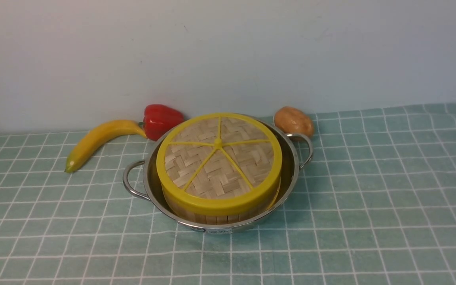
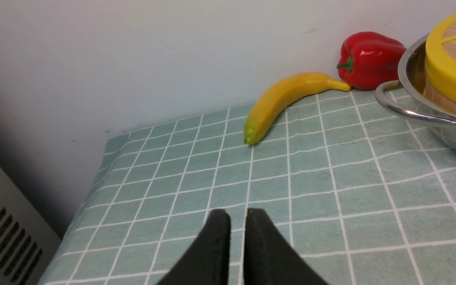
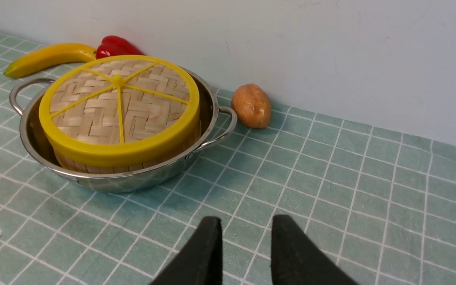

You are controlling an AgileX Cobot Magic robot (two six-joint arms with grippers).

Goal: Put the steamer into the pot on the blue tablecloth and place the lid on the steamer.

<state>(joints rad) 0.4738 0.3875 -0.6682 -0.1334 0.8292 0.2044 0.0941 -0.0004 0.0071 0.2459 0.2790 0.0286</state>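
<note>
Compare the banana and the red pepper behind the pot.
The banana is yellow with a greenish tip; the red pepper is glossy red with a green stem. The banana is long and curved, lying flat; the pepper is short and blocky. The banana stretches away from the pot, the pepper sits just behind its rim. Both rest on the blue tablecloth by the wall.

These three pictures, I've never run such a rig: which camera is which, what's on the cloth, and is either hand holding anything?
It is a robot with two arms. The wide picture looks forward from between them; neither arm shows there. The other two come from cameras on each wrist; the black prongs are the left hand and right hand, both slightly parted and holding nothing. On the blue tablecloth stands the pot, with the steamer inside and the lid on top. Behind lie a banana, red pepper and potato.
</note>
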